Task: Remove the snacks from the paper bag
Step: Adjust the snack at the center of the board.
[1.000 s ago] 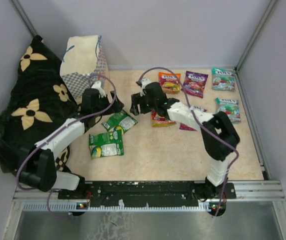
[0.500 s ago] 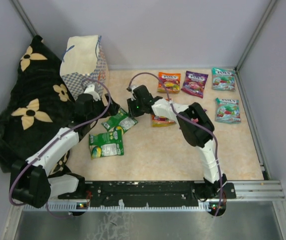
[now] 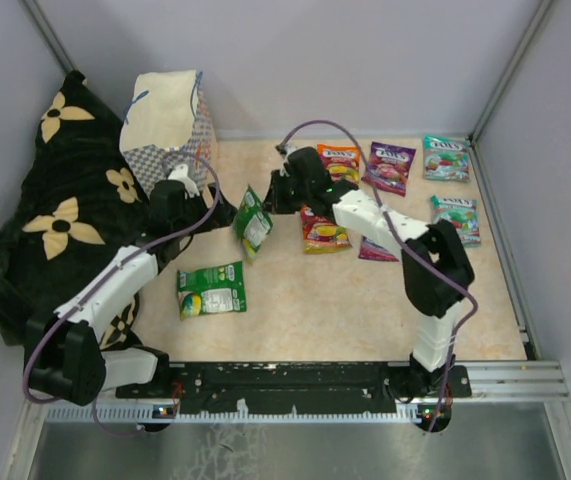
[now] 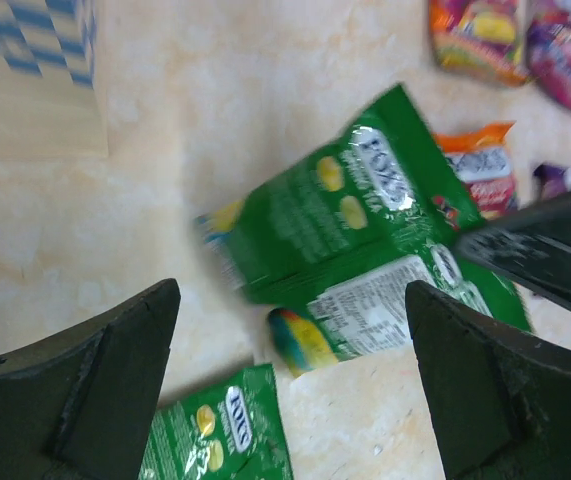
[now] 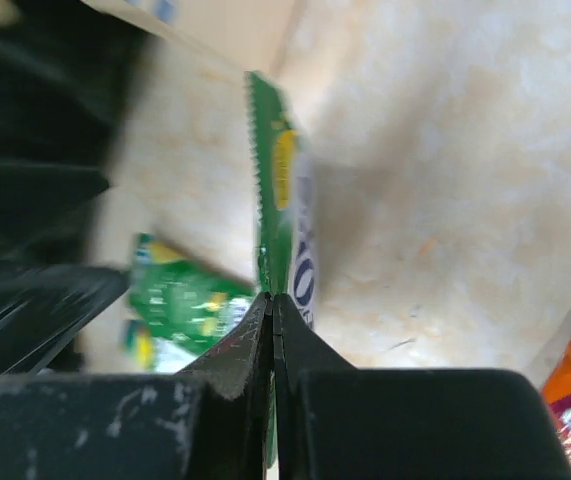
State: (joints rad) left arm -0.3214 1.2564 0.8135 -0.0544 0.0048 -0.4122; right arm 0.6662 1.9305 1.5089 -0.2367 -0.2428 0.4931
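Note:
My right gripper (image 3: 268, 203) (image 5: 271, 297) is shut on the edge of a green snack pouch (image 3: 254, 222) (image 5: 287, 190) (image 4: 340, 215), which hangs edge-on above the table. A second green pouch (image 3: 211, 290) (image 4: 217, 440) (image 5: 178, 300) lies flat near the left arm. Just left of the lifted pouch, my left gripper (image 3: 215, 212) (image 4: 290, 300) stands wide open and holds nothing. The checkered paper bag (image 3: 165, 128) (image 4: 25, 80) stands at the back left. More snacks lie on the table: orange (image 3: 338, 163), purple (image 3: 390, 166), two teal (image 3: 446, 158) (image 3: 456, 218) and red-orange (image 3: 323, 233).
A black cloth with cream flowers (image 3: 60, 215) is heaped along the left side, beside the bag. Grey walls and metal posts close in the table at the back and on both sides. A small purple pouch (image 3: 373, 251) lies partly under the right arm.
My right gripper has shut on the green pouch that lay near the table's middle and raised it off the surface, drawing back to the right. The left gripper has stayed open and barely moved.

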